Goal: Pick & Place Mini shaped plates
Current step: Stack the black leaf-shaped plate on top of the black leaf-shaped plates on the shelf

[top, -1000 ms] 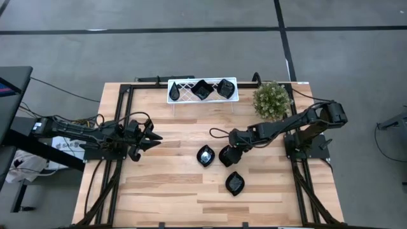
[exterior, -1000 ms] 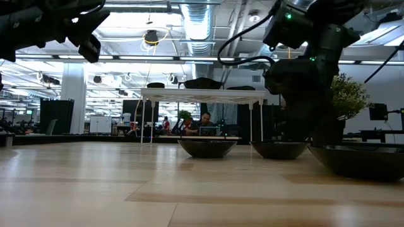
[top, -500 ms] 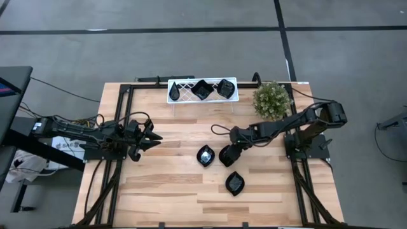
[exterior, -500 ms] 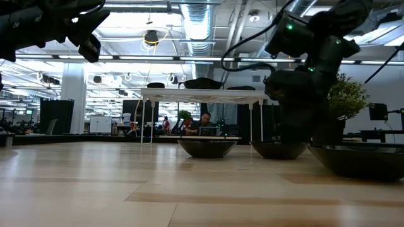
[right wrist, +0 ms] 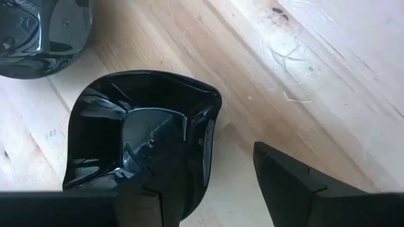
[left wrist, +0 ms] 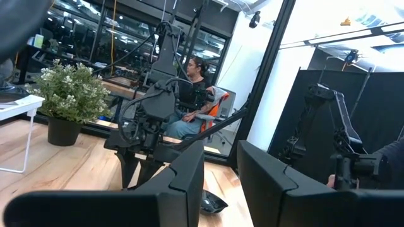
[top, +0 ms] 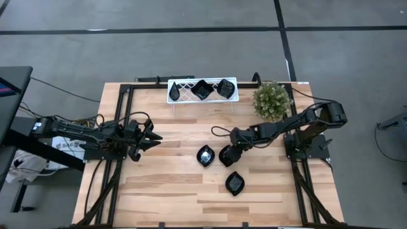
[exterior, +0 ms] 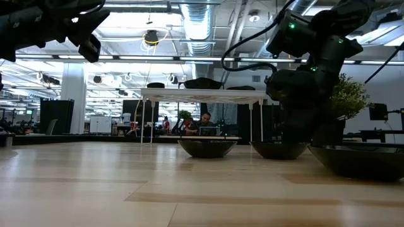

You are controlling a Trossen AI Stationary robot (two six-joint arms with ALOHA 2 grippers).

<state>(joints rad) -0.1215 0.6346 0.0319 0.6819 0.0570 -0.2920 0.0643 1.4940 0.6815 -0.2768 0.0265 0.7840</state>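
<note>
your left gripper (top: 154, 137) hangs over the left of the tabletop (top: 165, 191), its fingers slightly parted and holding nothing. at the back, the white rack (top: 180, 90) carries three black plates (top: 202, 89). three more lie mid-table: a leaf plate (top: 205, 155), a wavy square plate (right wrist: 142, 135) and another leaf plate (top: 234, 183). your right gripper (top: 227, 154) sits over the wavy square plate with fingers spread wide, one finger (right wrist: 142, 205) over the plate, the other beside its rim on bare wood. the plant (top: 272, 99) stands behind.

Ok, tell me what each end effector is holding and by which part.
Nothing is held. The right end effector is open, straddling the rim of a wavy-edged black plate on the table. The left end effector holds nothing.
</note>
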